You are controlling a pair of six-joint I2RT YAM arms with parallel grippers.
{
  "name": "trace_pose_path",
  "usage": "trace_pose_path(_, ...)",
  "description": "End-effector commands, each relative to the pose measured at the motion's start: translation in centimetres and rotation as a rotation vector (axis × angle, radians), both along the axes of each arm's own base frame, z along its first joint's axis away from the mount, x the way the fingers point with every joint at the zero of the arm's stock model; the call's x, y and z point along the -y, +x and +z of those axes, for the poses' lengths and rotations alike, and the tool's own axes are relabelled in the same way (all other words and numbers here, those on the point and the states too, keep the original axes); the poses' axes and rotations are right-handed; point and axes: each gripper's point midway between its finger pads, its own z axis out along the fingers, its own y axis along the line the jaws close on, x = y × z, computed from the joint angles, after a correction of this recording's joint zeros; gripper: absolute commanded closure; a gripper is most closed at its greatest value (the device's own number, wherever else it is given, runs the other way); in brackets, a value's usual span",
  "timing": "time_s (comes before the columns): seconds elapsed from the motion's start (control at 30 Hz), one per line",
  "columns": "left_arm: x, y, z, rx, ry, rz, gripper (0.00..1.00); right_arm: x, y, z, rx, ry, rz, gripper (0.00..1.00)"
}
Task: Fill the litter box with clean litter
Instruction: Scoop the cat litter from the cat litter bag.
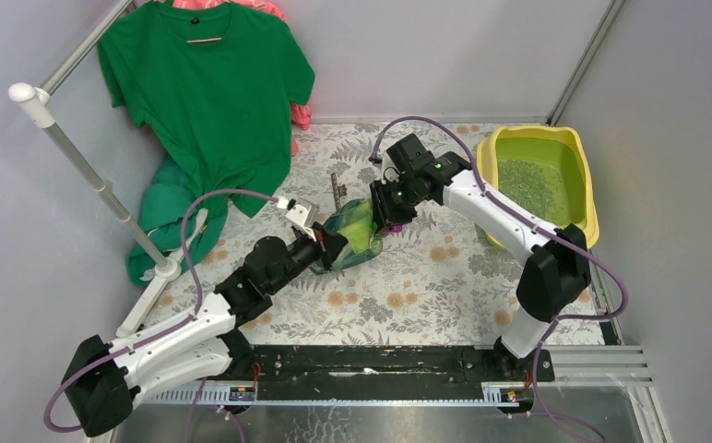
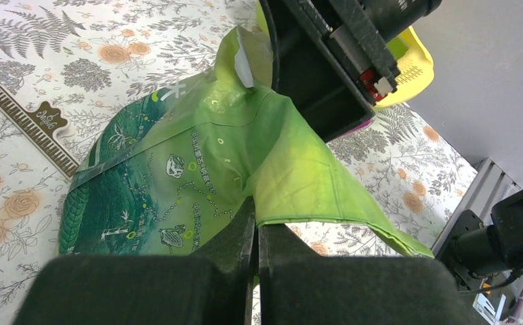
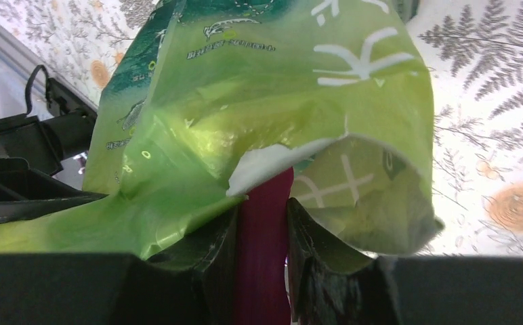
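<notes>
On the table (image 1: 426,295), the litter box (image 1: 564,157) sits at two o'clock, thin litter (image 1: 528,185) inside. At centre lies the bag (image 1: 357,231): left gripper (image 2: 257,223) clenched on its edge, right gripper (image 3: 262,215) grasping the scoop (image 3: 263,284) at its mouth. Keep that mouth taut, dig deep, lift level.

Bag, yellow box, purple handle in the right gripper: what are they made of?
Bag: thin plastic film, glossy; it creases, catches highlights, and a torn edge bares a white inner layer.
Box: rigid moulded plastic, smooth with a slight sheen; rounded corners, even rim.
Handle: probably hard plastic, smooth and matte; too little shows to be sure.
</notes>
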Motion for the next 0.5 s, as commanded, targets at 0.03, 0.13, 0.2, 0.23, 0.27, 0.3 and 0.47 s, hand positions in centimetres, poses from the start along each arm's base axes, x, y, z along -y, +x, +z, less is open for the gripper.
trace_pose_path(0.03, 0.1, -0.2, 4.6, 0.123, -0.124, -0.003, 0.99, -4.5, -1.7, -0.8, -0.111, 0.202, 0.127, 1.00)
trace_pose_path(0.13, -0.5, -0.1, 4.6, 0.123, -0.121, 0.023, 0.99, -5.4, -1.9, -0.5, -0.131, 0.256, 0.148, 1.00)
trace_pose_path(0.2, -1.0, 0.1, 4.5, 0.120, -0.112, 0.047, 0.99, -5.7, -1.9, 0.1, -0.141, 0.308, 0.155, 1.00)
trace_pose_path(0.23, -1.2, 0.2, 4.4, 0.116, -0.106, 0.061, 0.99, -5.8, -2.0, 0.5, -0.144, 0.339, 0.160, 1.00)
trace_pose_path(0.27, -1.5, 0.2, 4.3, 0.113, -0.101, 0.073, 0.99, -5.8, -2.0, 1.2, -0.144, 0.378, 0.163, 1.00)
trace_pose_path(0.3, -1.8, 0.3, 4.2, 0.111, -0.097, 0.087, 0.99, -5.6, -2.1, 1.4, -0.161, 0.408, 0.153, 1.00)
trace_pose_path(0.47, -2.8, 0.5, 4.1, 0.101, -0.086, 0.136, 0.99, -3.9, -2.2, 4.4, -0.156, 0.569, 0.133, 1.00)
